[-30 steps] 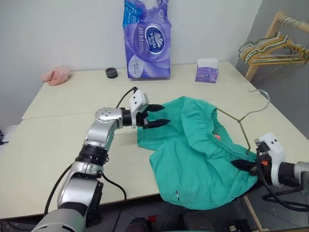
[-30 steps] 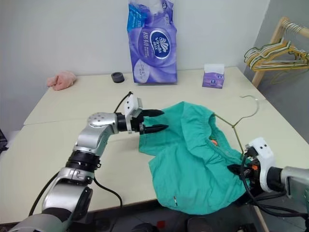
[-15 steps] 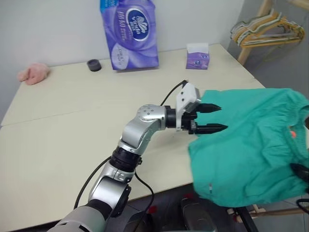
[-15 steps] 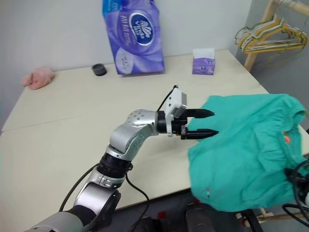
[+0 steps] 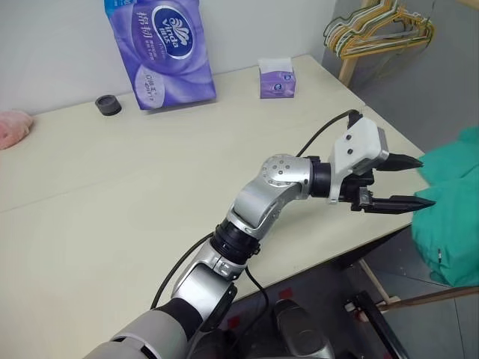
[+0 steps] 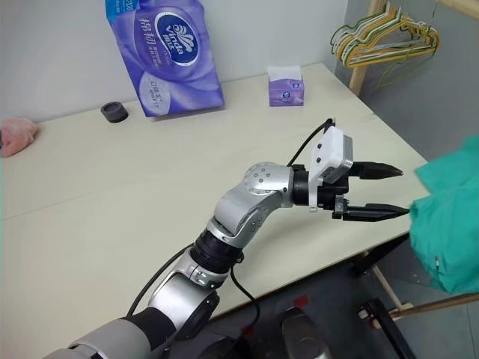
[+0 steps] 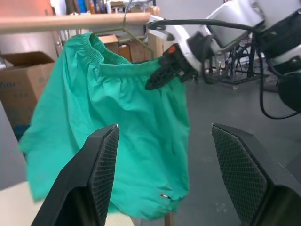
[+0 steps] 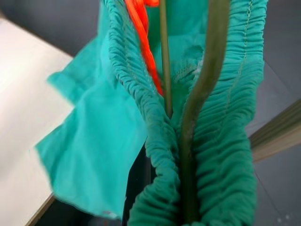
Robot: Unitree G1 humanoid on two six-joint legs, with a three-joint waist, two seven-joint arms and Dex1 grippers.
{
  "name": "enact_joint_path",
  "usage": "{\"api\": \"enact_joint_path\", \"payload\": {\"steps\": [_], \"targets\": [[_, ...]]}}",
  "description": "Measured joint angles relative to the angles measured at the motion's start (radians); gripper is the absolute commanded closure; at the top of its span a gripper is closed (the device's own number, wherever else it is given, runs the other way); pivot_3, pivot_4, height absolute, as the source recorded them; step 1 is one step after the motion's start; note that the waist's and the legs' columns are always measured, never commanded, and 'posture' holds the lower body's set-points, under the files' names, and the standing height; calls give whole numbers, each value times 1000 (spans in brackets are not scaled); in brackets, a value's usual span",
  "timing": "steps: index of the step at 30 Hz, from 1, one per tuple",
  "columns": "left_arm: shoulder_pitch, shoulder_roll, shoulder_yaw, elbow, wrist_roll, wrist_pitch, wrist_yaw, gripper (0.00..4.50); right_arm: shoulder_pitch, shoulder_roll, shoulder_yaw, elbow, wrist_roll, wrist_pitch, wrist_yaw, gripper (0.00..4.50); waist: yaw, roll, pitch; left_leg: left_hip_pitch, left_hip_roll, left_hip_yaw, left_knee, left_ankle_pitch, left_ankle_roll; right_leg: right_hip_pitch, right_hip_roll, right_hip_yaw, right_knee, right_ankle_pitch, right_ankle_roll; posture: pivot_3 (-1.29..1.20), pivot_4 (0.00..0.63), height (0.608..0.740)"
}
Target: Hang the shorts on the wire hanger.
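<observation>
The teal shorts hang in the air past the table's right edge, also seen at the edge of the head view as shorts. My right gripper is shut on their gathered waistband. In the right wrist view the thin olive wire hanger runs through the waistband beside the orange drawstring. The hanger's top rises above the shorts. My left gripper is open and level, pointing at the shorts from over the table edge, a short gap from the cloth, with nothing between its fingers.
The cream table holds a purple tissue pack, a small tissue box, a black round object and a pink cloth. A wooden rack with several pastel hangers stands at the back right. A cardboard box sits behind the shorts.
The view has swung right. The right gripper has lifted the shorts off the table and carried them right, past the edge. The open left gripper followed them to the right.
</observation>
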Motion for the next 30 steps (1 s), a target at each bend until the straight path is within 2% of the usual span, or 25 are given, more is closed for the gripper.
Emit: {"api": "enact_joint_path", "payload": {"steps": [4,7,12,17,30], "targets": [[-15,-4,0,30,6,-23,2,1194,-18,-78,76,157,-127,-16,79,4500,-3,0,0,3,0,7,0,-2,4,0,0,7,-1,0,4,-465,217,740],[-36,-8,1,57,7,-49,11,1194,-13,-164,185,339,-245,-105,217,4500,-8,0,0,4,-1,12,0,-4,7,0,-1,9,-2,0,7,-458,206,740],[-66,-13,2,118,7,-87,17,1194,-7,-224,305,519,-380,-215,421,4500,-24,1,0,5,-1,14,0,-5,7,0,-2,11,-2,0,8,-437,185,740],[-148,-22,13,234,0,-128,14,1194,-25,-222,346,547,-454,-244,530,4500,-27,1,0,6,-1,14,1,-5,7,1,-2,11,-1,2,11,-439,176,740],[-281,-35,50,371,-78,-164,-92,1194,-162,-203,436,573,-580,-254,610,4500,-47,3,-2,6,-1,15,1,-5,7,0,-2,12,-1,2,12,-440,148,740]]}}
